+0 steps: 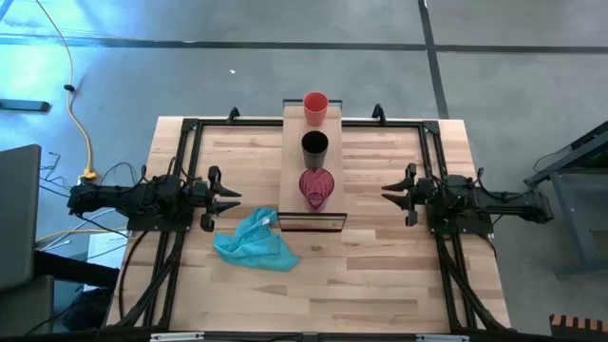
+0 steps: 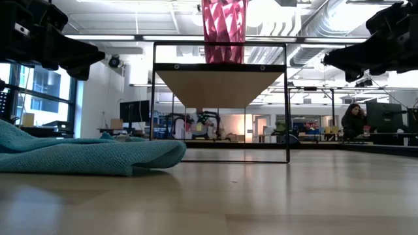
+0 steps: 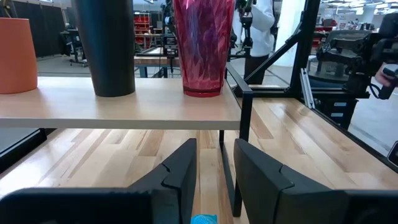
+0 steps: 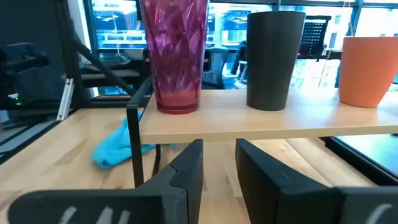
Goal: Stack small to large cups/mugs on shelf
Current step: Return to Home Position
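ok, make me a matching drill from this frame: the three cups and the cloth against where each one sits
Things:
1. orange cup
2. black cup
3. red cup
4. blue cloth

Places:
A. on the tabletop, not on the shelf
B. middle of the shelf
C. shelf end away from the black frame
D. shelf end by the black frame

Pairs: 1-C, 2-B, 3-D, 4-A
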